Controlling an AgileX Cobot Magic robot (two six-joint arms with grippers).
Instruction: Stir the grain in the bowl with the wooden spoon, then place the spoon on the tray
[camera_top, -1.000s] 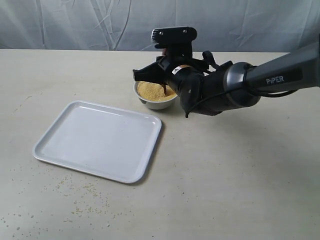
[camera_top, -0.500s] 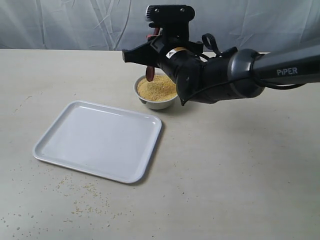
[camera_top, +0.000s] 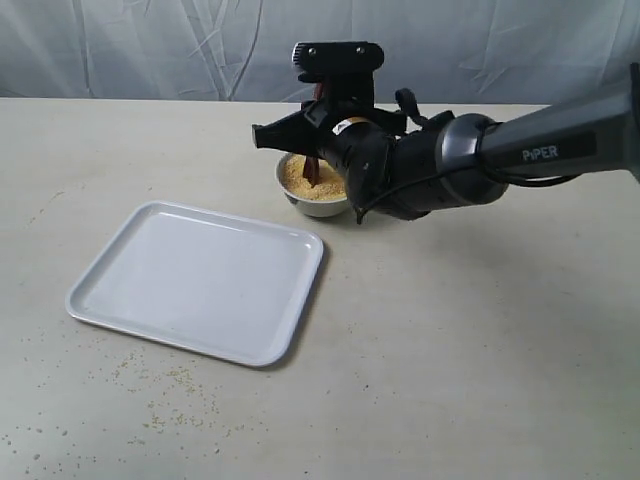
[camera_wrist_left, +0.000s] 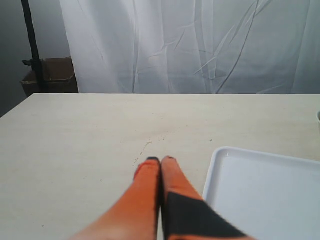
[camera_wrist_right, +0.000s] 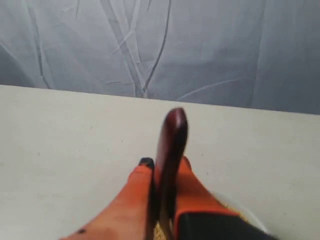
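Clamping the wooden spoon (camera_top: 313, 172) between its orange fingers, the right gripper (camera_wrist_right: 165, 162) hangs over the bowl (camera_top: 305, 205), the spoon's lower end dipped into the grain (camera_top: 297, 177). The bowl stands on the table (camera_top: 480, 330) just beyond the far right corner of the tray (camera_top: 200, 280). The left gripper (camera_wrist_left: 160, 161) is pressed closed on nothing, raised over the table beside the tray.

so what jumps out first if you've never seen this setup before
The dark right arm stretched over the white bowl toward the back, jaws shut on the wooden spoon dipped in the grain. Then the big white tray nearer and left of it, loose grains scattered on the table in front.
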